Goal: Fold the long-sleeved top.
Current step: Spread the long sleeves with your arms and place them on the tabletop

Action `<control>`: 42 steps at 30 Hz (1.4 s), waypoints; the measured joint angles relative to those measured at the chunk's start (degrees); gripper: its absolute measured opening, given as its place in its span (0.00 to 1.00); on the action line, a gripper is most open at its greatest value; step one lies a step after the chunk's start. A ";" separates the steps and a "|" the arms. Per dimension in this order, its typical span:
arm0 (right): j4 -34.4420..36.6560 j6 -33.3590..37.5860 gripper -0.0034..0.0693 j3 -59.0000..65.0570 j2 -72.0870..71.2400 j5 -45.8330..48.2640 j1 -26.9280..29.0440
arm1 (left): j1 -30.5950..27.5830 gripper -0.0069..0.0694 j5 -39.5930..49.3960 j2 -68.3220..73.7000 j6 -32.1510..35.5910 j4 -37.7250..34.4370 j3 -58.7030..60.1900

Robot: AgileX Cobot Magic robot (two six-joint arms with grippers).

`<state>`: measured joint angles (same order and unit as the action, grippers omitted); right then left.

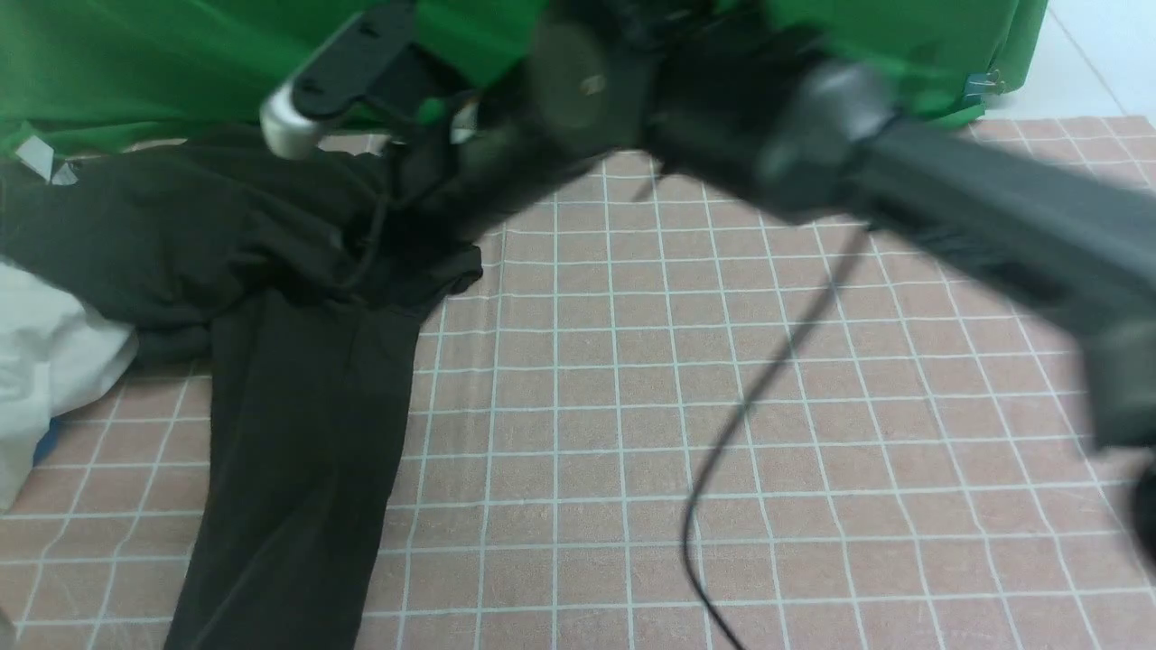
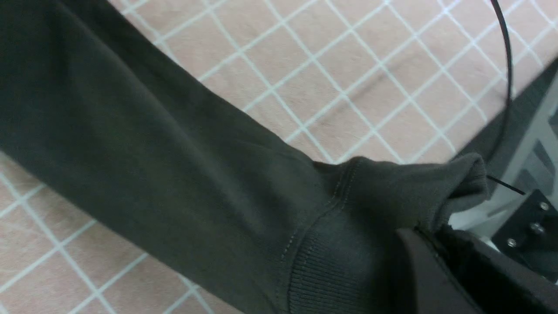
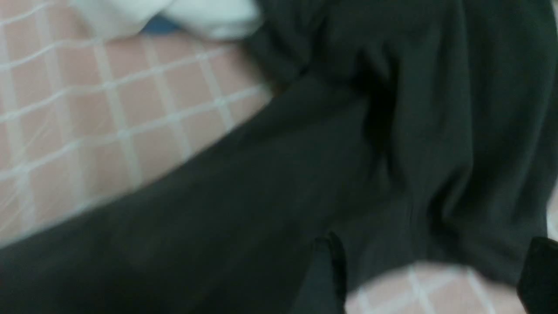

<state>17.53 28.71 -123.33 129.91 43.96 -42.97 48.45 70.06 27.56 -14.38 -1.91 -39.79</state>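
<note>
1. The long-sleeved top (image 1: 271, 262) is seen on the left part of the pink checked cloth (image 1: 722, 406). Its body is bunched in folds at the far side, near the green cloth (image 1: 135, 63).
2. One sleeve (image 1: 298, 451) is drawn out straight from the bunched body toward the robot's side and is cut off by the lower edge of the front view.
3. The ribbed cuff (image 2: 392, 192) of that sleeve is pinched by the left gripper (image 2: 436, 237), whose jaws are closed on the fabric. The cuff's end is folded over one finger.
4. The right arm (image 1: 993, 199) is stretched across the table from the right to the bunched body and is blurred in the front view.
5. The right gripper (image 3: 431, 244) is moving well above the dark folds with its jaws spread wide. Nothing is clamped between them.
6. A white garment (image 1: 45, 361) is found at the left edge, touching the top's body.
7. A black cable (image 1: 722, 451) is seen curving over the middle of the checked cloth.
</note>
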 joint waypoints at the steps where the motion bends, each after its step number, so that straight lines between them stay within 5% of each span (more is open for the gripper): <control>1: 0.00 0.00 0.84 -1.39 0.59 0.00 0.00 | 0.00 0.14 0.00 0.00 -0.05 0.12 0.00; 6: -0.23 0.48 0.85 -16.91 14.14 -1.52 0.00 | 0.00 0.14 -3.10 0.00 -0.88 0.63 0.07; 15: -0.48 0.83 0.81 -22.31 23.74 -4.64 0.00 | 0.00 0.14 -4.45 0.00 -2.03 -0.02 0.07; 18: -1.13 0.83 0.64 -22.31 25.42 -5.45 -0.01 | 0.00 0.14 -4.23 0.00 -2.03 -0.91 0.07; 22: -1.27 0.75 0.25 -22.37 25.82 -6.42 0.31 | 0.00 0.14 -4.08 0.00 -2.03 -1.27 0.07; 25: -1.21 -2.03 0.12 -22.56 25.73 -5.55 1.40 | 0.00 0.14 -3.85 0.00 -1.97 -1.32 0.07; 38: -0.33 -12.34 0.10 -23.03 12.95 14.88 6.43 | 0.00 0.14 -1.70 0.00 -0.47 -1.32 0.07; 40: 0.09 -15.86 0.13 -23.19 12.89 17.73 5.99 | 0.00 0.14 -0.89 0.00 -0.47 -1.32 0.07; 42: 0.09 -19.87 0.29 -23.19 14.51 20.06 4.65 | 0.00 0.14 -0.24 0.00 -0.47 -1.32 0.07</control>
<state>17.62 8.84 -146.53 144.42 64.02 -38.32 48.45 69.81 27.56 -14.84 -3.23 -39.72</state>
